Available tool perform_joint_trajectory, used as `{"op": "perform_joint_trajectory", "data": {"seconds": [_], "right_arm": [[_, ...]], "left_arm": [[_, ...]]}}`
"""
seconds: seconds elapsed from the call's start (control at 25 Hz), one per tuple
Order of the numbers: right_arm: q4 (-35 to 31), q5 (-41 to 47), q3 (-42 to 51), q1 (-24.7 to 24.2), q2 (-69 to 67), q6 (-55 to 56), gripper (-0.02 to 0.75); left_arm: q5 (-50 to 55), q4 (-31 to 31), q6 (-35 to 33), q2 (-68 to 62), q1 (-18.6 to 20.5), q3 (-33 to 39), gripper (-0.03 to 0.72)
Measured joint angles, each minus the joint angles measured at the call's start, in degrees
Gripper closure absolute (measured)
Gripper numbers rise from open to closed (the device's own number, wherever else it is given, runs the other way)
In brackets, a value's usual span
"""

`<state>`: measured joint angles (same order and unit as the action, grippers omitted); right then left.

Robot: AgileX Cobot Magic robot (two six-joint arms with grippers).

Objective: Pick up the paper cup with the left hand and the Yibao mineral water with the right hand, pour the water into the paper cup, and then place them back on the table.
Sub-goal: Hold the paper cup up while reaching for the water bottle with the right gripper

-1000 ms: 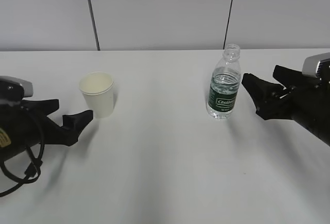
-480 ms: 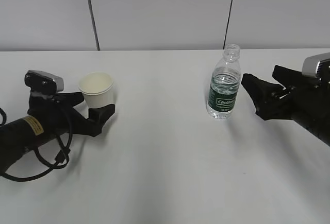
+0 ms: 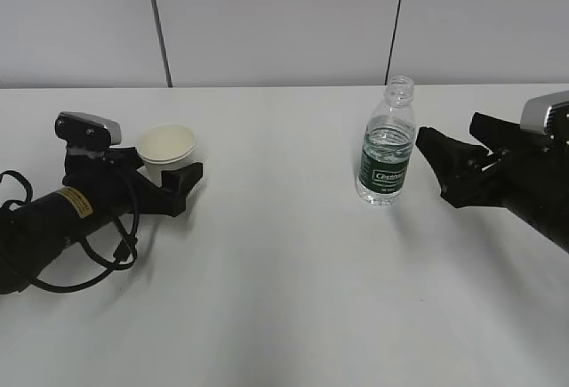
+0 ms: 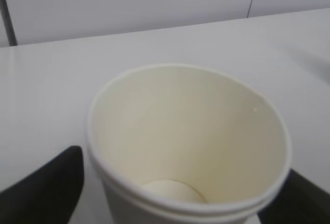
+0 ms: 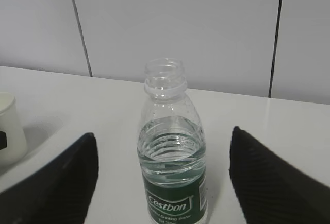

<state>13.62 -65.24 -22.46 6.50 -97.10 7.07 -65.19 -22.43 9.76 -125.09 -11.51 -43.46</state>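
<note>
A: Which way does the cup [image 3: 167,151] point?

B: Upright on the desk [image 3: 284,298], long axis vertical, mouth up. It sits left of centre, between the fingers of the left tool [image 3: 169,176]. The wrist view looks down into its cream inside [image 4: 188,141], with a dark finger [image 4: 44,188] at each lower corner.

A: Is that tool clenched on it?

B: The fingers flank the cup closely, but I cannot tell whether they press its wall; the cup's base is cut off in the wrist view and hidden behind a finger from outside.

A: And the bottle [image 3: 387,142]?

B: Also upright, neck up and capless, right of centre, well apart from the cup. Its green label [image 5: 172,203] faces the right tool [image 3: 444,160], and water fills it to about the shoulder.

A: The right tool?

B: Released, spread wide, just beside the bottle but not touching; in its wrist view the bottle stands between two black fingers [image 5: 67,175] with clear gaps on both sides. Its arm runs off the frame's right edge.

A: The room?

B: A plain white desk, and a pale panelled wall [image 3: 276,22] with dark vertical seams behind it.
</note>
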Motion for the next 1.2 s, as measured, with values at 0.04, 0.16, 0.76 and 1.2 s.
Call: {"op": "perform_joint_trajectory", "data": {"seconds": [0.04, 0.16, 0.76, 1.2], "right_arm": [[0.0, 0.0, 0.0, 0.0, 0.0, 0.0, 0.153], [0.1, 0.0, 0.0, 0.0, 0.0, 0.0, 0.153], [0.1, 0.0, -0.1, 0.0, -3.4, 0.0, 0.153], [1.0, -0.2, -0.2, 0.0, -5.6, 0.0, 0.112]], "left_arm": [[0.0, 0.3, 0.0, 0.0, 0.0, 0.0, 0.099], [0.0, 0.3, 0.0, 0.0, 0.0, 0.0, 0.113], [-0.1, 0.3, 0.0, 0.0, 0.0, 0.0, 0.232], [-0.1, 0.3, 0.0, 0.0, 0.0, 0.0, 0.240]]}}
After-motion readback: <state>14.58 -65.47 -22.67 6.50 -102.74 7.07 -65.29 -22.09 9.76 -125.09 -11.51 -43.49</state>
